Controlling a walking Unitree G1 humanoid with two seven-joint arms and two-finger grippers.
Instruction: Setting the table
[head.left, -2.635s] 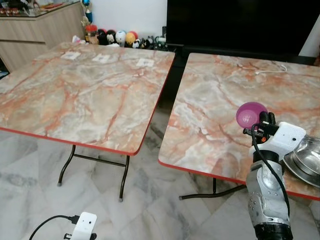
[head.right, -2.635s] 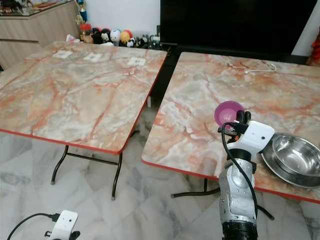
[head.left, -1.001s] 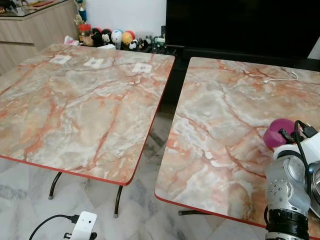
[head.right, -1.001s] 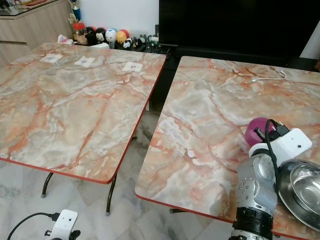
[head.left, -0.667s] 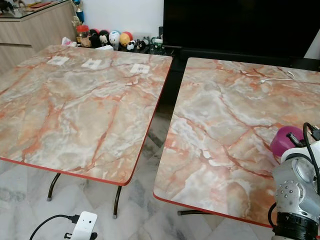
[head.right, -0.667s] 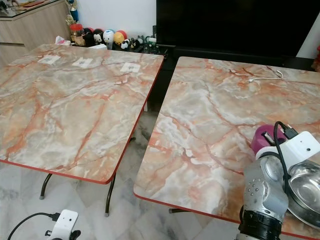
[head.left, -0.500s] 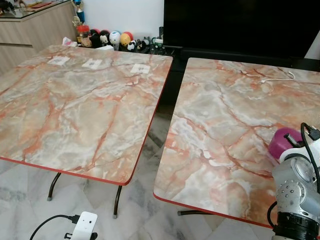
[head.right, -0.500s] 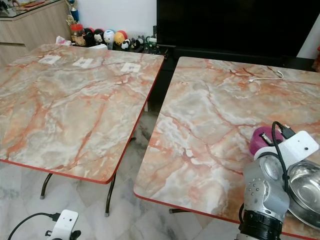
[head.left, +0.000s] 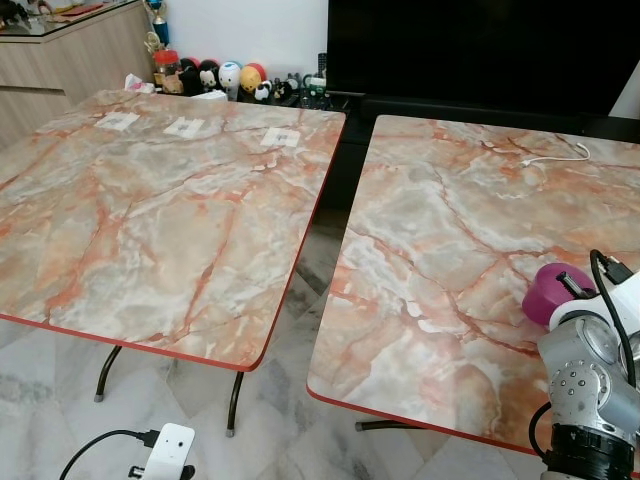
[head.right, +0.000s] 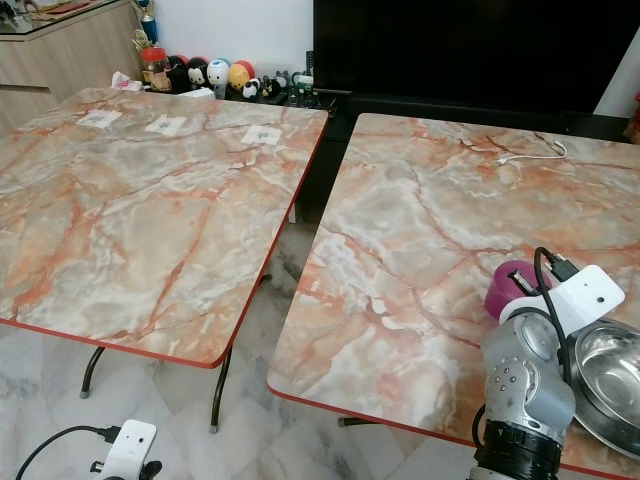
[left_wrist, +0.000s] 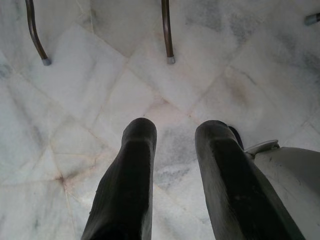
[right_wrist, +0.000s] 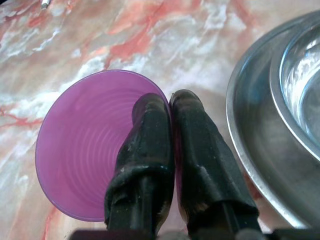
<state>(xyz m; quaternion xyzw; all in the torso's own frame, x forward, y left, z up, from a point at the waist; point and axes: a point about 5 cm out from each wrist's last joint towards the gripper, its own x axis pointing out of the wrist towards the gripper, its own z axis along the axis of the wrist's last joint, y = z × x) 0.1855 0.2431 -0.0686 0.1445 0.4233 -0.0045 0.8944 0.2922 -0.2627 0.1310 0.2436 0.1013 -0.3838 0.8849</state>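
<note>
Marble table (head.right: 420, 250), right gripper (right_wrist: 171, 107) pinching purple cup (right_wrist: 85, 150) rim, beside steel bowls (right_wrist: 280, 125)

- My right arm's wrist housing covers the near side of the purple cup (head.right: 506, 286), so I can't see whether its base touches the desk (head.right: 420, 250).
- The steel bowl (head.right: 610, 365) and the tray under it (right_wrist: 250, 130) run off the picture's edge.
- The left pincer (left_wrist: 172, 175) is cropped at its base.
- The figurines (head.left: 215, 75) on the far shelf are too small to identify.
</note>
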